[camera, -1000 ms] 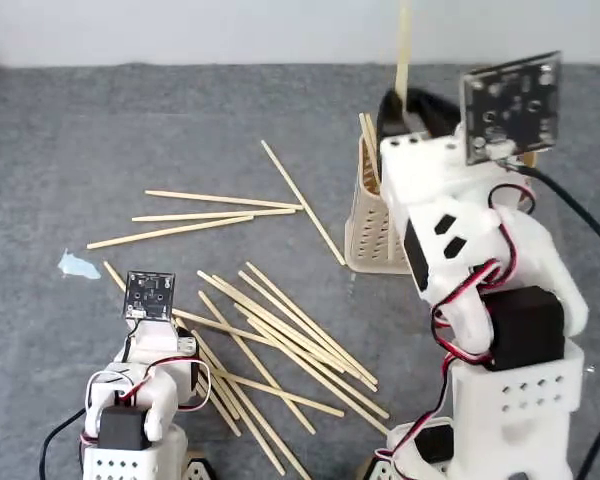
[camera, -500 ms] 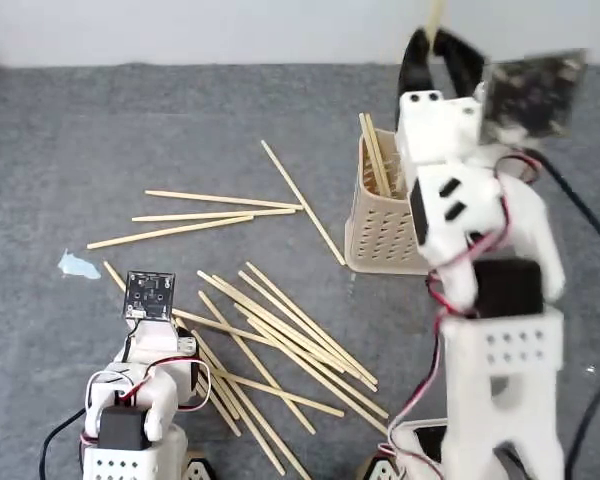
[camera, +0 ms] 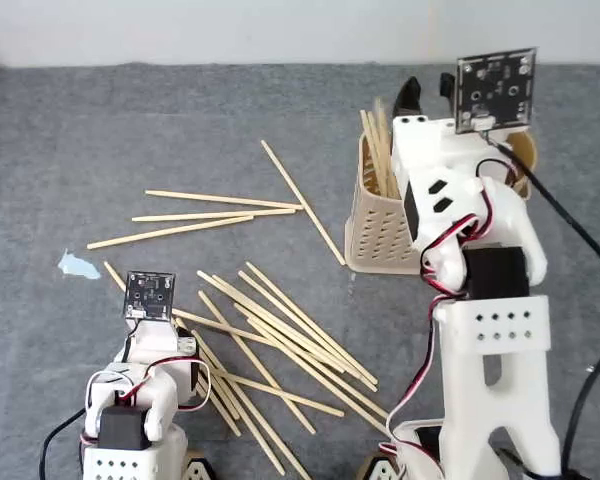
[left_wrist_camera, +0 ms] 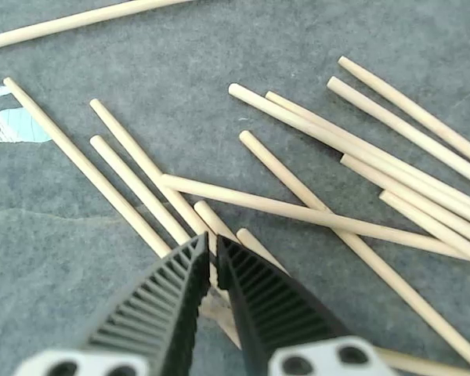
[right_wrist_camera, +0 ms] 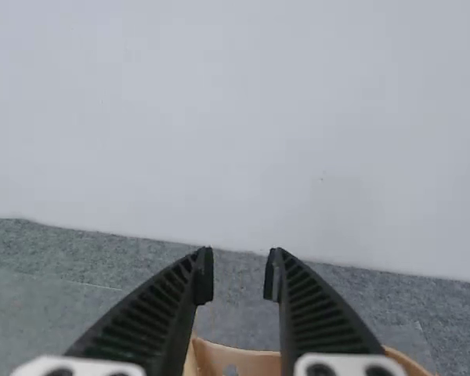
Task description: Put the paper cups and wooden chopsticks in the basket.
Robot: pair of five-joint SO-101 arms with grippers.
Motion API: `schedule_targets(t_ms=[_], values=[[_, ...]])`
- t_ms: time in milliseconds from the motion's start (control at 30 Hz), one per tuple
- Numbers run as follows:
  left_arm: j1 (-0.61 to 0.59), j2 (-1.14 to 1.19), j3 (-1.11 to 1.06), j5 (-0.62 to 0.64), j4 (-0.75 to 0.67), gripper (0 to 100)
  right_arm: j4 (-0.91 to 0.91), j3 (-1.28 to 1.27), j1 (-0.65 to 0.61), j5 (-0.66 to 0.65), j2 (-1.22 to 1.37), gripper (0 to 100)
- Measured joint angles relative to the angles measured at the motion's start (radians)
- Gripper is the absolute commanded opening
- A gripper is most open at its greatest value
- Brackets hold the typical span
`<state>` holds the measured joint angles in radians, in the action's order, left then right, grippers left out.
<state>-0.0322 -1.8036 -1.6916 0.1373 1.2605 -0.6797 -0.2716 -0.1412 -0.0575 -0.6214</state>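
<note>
Light, stiff, smooth wooden chopsticks (left_wrist_camera: 298, 211) lie scattered across the table (camera: 80, 130); I judge each best pinched mid-length, lest it roll or pivot; my left claw (left_wrist_camera: 211, 244), all but closed and empty, hovers just over several; my right claw (right_wrist_camera: 238, 274), parted and empty, hangs above the basket (camera: 375, 235), where more stand upright.

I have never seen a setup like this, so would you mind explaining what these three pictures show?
These are two small robot arms at a grey table: the left arm and the right arm. One picture looks down from a fixed camera. The other two come from a camera on each arm's wrist, looking past its black gripper. Loose chopsticks lie scattered on the table, and more stand in the basket. The left gripper is shut above loose chopsticks, holding nothing. The right gripper is open and empty above the basket, facing the wall.
</note>
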Motion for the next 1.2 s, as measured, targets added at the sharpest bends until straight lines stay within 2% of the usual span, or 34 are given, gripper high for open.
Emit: schedule_targets(t_ms=[267,367,467,667,900,1200], values=[[0.0,0.0,0.0,0.0,0.0,1,-0.457,0.155,-0.252,0.0,0.0,11.9],[0.0,0.0,0.0,0.0,0.0,1,-0.545,0.127,-0.338,0.0,-0.002,11.9],[0.0,0.0,0.0,0.0,0.0,1,-0.554,0.04,-0.41,0.0,0.005,11.9],[0.0,0.0,0.0,0.0,0.0,1,-0.489,-0.133,-0.465,0.0,0.075,12.0],[0.0,0.0,0.0,0.0,0.0,1,-0.448,-0.138,-0.474,0.0,0.345,18.2],[0.0,0.0,0.0,0.0,0.0,1,-0.45,0.005,-0.535,0.0,0.7,18.4]])
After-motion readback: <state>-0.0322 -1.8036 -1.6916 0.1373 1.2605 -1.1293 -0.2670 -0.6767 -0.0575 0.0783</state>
